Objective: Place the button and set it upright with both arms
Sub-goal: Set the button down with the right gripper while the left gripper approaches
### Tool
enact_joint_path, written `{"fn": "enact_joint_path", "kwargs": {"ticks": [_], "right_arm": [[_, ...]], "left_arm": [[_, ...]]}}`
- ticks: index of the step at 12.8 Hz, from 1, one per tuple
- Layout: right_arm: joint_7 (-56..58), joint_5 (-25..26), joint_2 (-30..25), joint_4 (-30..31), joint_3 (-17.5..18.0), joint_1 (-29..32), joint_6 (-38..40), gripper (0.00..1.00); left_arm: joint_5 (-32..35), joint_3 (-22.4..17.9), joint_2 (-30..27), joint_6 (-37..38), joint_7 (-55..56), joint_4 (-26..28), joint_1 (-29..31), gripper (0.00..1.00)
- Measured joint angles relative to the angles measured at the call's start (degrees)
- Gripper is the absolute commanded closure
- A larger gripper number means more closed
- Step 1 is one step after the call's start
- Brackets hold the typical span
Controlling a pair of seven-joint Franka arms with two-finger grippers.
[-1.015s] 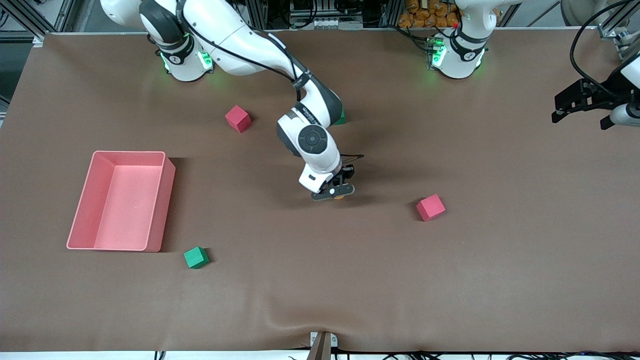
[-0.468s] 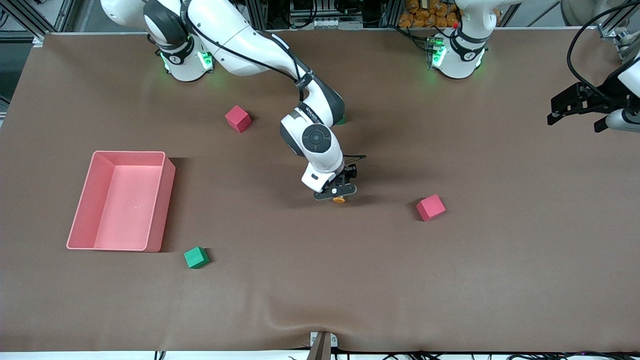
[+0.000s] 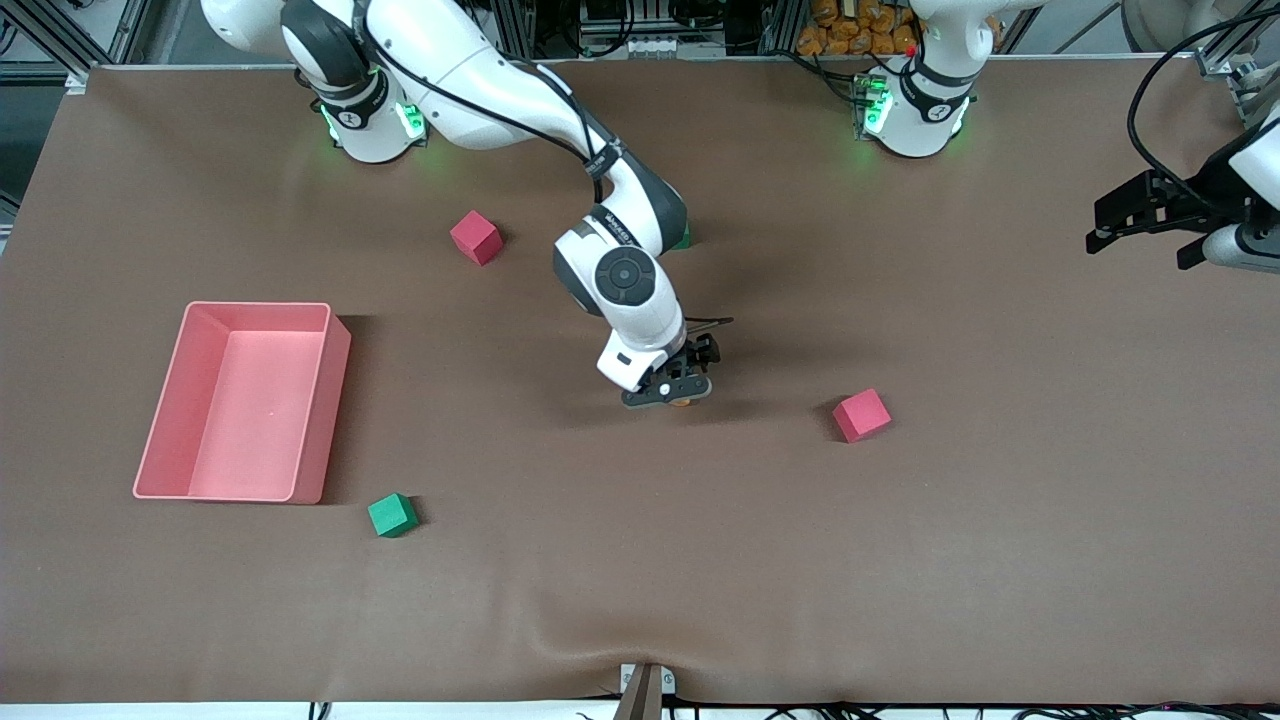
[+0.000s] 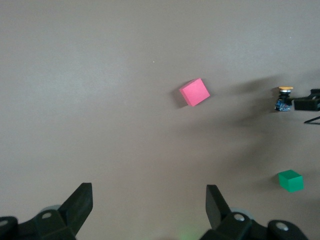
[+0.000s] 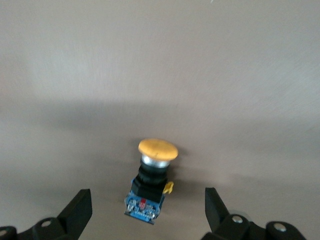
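Since the earlier frames the right gripper has been spread from a pinch to fully apart, and the button is no longer held; the left gripper has been shifted slightly along the table edge at the left arm's end. Entries, taken across the front view from its left side. Pink bin: set near the table edge at the right arm's end, open-topped, nothing seen inside. Green cube: on the table, just off the bin's corner nearest the front camera. Pink cube: on the table, nearer the right arm's base. Right gripper: low over the table's middle, fingers well apart, straddling the button without touching it. Button: on the table at its middle, directly under the right gripper; in the right wrist view the orange cap and dark body appear, and whether it stands upright cannot be told. Second pink cube: beside the button, toward the left arm's end. Left gripper: fingers spread, empty, held over the table edge at the left arm's end, waiting. Risk, as judged: the small button could be clipped by a finger as the right gripper lifts away, and be tipped or rolled; a lying button would offer the left gripper little to grip.
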State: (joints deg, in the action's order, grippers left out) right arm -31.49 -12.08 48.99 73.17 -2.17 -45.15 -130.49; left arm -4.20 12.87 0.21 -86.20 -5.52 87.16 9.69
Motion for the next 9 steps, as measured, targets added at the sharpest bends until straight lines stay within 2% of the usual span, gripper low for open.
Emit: {"fn": "enact_joint_path", "kwargs": {"ticks": [2,7,9], "right_arm": [[0.45,0.08,-4.71,1.01,-0.65,3.83,6.79,0.00],[14.72,0.12,-24.10,16.69,-1.37,17.94,12.50,0.00],[17.11,0.15,-29.45,19.35,-1.41,22.85,17.29,0.00]], "left_arm": [[-0.50,0.62,0.93,0.00,4.25,0.01,-2.33,0.00],[0.95,1.51,7.52,-0.92,11.96,-1.74,-10.75,0.00],[2.46,1.58,10.59,-1.06,16.36,-3.10,-14.89,0.00]]}}
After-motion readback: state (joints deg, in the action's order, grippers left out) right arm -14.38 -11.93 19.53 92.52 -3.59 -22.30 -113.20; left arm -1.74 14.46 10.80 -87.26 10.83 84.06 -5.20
